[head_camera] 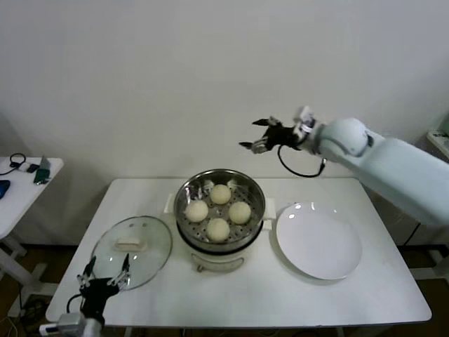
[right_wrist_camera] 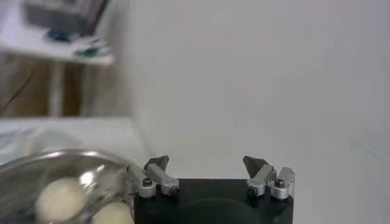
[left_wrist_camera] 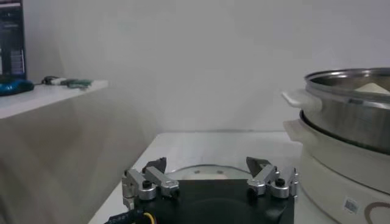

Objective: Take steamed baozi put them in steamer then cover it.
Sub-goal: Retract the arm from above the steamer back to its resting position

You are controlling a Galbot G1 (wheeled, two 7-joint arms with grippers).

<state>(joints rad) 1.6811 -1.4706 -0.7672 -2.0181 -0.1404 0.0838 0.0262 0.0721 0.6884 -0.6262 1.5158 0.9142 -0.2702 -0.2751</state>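
Four cream-white baozi lie in the shiny steel steamer on its cream pot base, mid-table. The steamer also shows in the left wrist view, and two baozi show in the right wrist view. The glass cover with its cream bar handle lies flat on the table, left of the steamer. My left gripper is open and empty at the cover's near edge. My right gripper is open and empty, raised high behind the steamer.
An empty flat white plate lies right of the steamer. A side table with small items stands at the far left. A white wall runs behind the table.
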